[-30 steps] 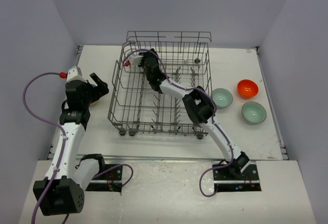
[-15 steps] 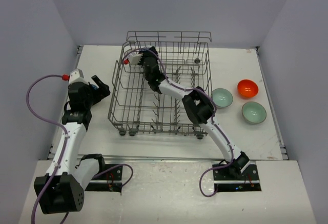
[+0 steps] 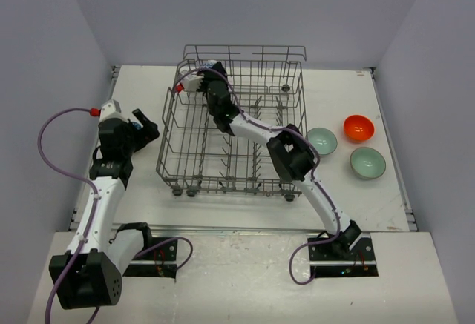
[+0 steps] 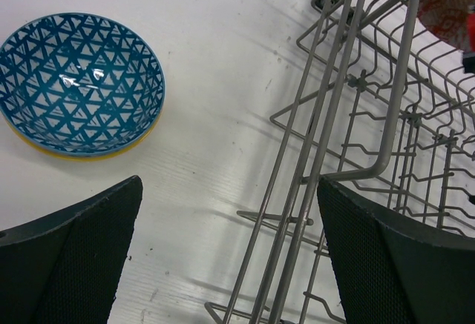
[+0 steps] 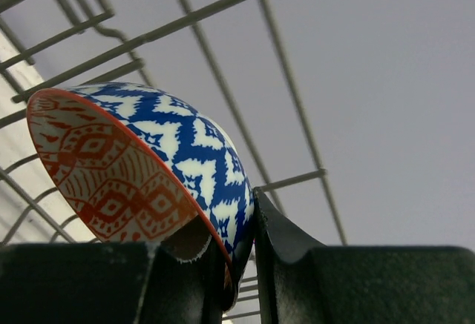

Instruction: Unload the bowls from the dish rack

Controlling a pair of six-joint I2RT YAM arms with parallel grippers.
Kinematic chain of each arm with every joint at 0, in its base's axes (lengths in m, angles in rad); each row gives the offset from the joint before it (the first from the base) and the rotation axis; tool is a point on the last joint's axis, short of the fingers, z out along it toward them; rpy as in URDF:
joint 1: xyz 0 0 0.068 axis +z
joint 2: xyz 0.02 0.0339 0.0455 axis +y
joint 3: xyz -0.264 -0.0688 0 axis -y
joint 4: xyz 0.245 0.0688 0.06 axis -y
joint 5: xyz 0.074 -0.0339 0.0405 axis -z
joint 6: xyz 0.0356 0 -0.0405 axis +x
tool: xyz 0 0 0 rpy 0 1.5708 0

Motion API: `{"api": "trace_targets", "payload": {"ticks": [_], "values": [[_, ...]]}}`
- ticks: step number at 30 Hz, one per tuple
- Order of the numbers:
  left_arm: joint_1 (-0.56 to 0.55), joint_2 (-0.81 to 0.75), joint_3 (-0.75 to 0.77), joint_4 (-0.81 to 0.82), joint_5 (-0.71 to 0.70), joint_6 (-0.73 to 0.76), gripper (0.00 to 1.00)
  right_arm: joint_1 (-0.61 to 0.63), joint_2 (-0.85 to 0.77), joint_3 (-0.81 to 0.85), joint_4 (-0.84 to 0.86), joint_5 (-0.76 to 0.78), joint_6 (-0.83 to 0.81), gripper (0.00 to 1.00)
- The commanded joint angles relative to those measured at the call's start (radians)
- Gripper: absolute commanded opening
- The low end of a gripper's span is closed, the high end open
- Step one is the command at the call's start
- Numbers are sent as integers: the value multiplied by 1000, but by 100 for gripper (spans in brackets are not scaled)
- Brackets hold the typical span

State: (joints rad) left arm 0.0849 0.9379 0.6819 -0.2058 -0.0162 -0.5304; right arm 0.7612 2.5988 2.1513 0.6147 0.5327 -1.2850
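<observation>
- At the far-left corner of the dish rack (image 3: 169,127), the right gripper (image 5: 239,248) pinches a patterned bowl (image 5: 141,168) by its rim.
- If lifted carelessly, it could catch the wires and slip.
- The left gripper (image 3: 146,127) gapes wide, empty.

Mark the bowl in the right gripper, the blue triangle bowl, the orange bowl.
Gripped bowl (image 5: 185,162): right wrist view, outer wall.
Blue triangle bowl (image 4: 78,79): left wrist view, inside.
Orange bowl (image 3: 358,127): top view, inside.
</observation>
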Motion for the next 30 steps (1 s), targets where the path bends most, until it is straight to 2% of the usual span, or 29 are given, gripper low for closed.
{"api": "trace_targets", "payload": {"ticks": [1,7,12,13,14,15,16,18,19,22,24,25,27,28,30], "values": [[9,1,71,6,-33,27,100,21,-209,-46,138,21,-10,0],[7,1,114,-9,-68,59,100,44,-350,-207,123,58,33,0],[9,-34,108,-29,-119,93,100,66,-475,-347,62,197,136,0],[9,-40,105,-35,-129,95,100,69,-550,-394,-34,219,172,0],[9,-48,104,-37,-142,95,100,70,-592,-415,-99,234,293,0],[9,-56,108,-58,-145,90,100,70,-635,-429,-260,268,364,0],[9,-62,111,-66,-145,89,100,70,-710,-421,-364,279,530,0],[9,-76,113,-66,-165,55,100,70,-768,-395,-531,297,672,0],[9,-74,120,-61,-165,43,100,70,-790,-352,-688,296,778,0],[9,-56,182,-52,-149,38,100,61,-842,-249,-916,306,855,0],[9,-44,221,-58,-165,29,100,26,-894,-200,-1016,302,969,0],[7,-36,237,-64,-166,24,100,4,-914,-138,-1161,246,1115,0],[7,11,281,-75,-163,7,100,-97,-969,-72,-1307,172,1267,0],[9,39,310,-101,-163,0,100,-137,-989,-41,-1422,135,1408,0],[7,135,419,-182,-180,-23,100,-271,-1075,-95,-1477,20,1486,0]]}}
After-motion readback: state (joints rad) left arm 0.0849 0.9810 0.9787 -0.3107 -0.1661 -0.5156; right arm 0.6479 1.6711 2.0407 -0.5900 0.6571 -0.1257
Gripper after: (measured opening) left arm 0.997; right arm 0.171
